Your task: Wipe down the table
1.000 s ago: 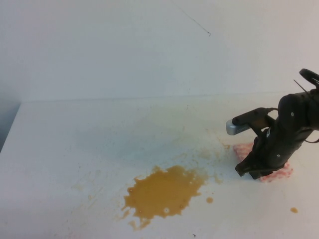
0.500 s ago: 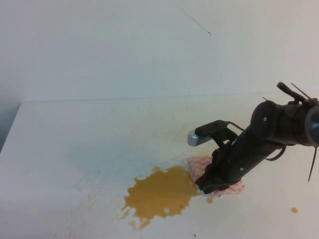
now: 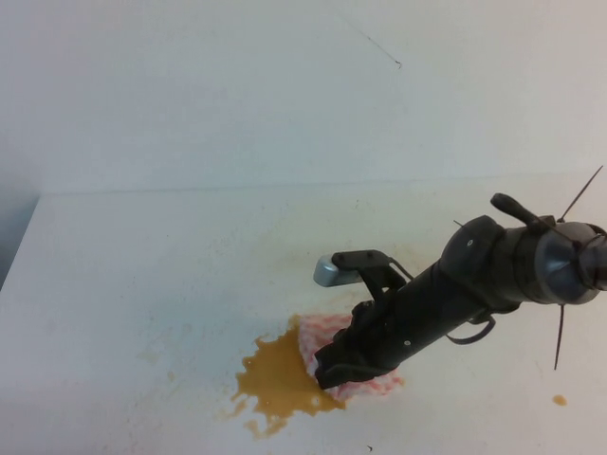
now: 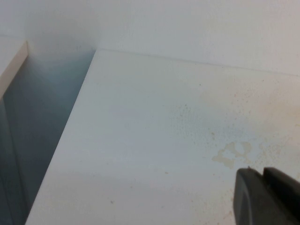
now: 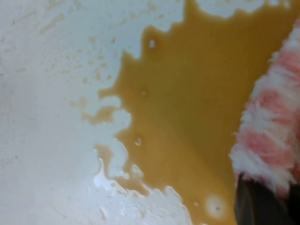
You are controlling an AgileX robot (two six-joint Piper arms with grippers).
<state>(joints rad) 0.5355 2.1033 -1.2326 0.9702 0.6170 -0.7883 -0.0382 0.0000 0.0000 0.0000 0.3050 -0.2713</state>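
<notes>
An orange-brown puddle [image 3: 275,379] lies on the white table [image 3: 171,265] near its front edge. My right gripper [image 3: 332,372] reaches in low from the right and is shut on a pink-and-white fluffy cloth [image 3: 322,334], which is pressed onto the puddle's right half. In the right wrist view the cloth [image 5: 274,126] borders the spill [image 5: 187,108], with a dark fingertip [image 5: 255,204] under it. My left gripper [image 4: 263,174] shows only in the left wrist view, hovering over the table's left part, fingers together and holding nothing.
A small orange drop [image 3: 560,400] sits at the front right. Faint dried stains [image 3: 398,275] spread over the middle of the table. The table's left edge [image 4: 70,126] drops off beside a wall. A pale ring stain [image 4: 232,154] lies near the left gripper.
My right gripper has dragged the cloth leftward across the table, from the right side onto the puddle. The puddle's right part is now covered and smaller.
</notes>
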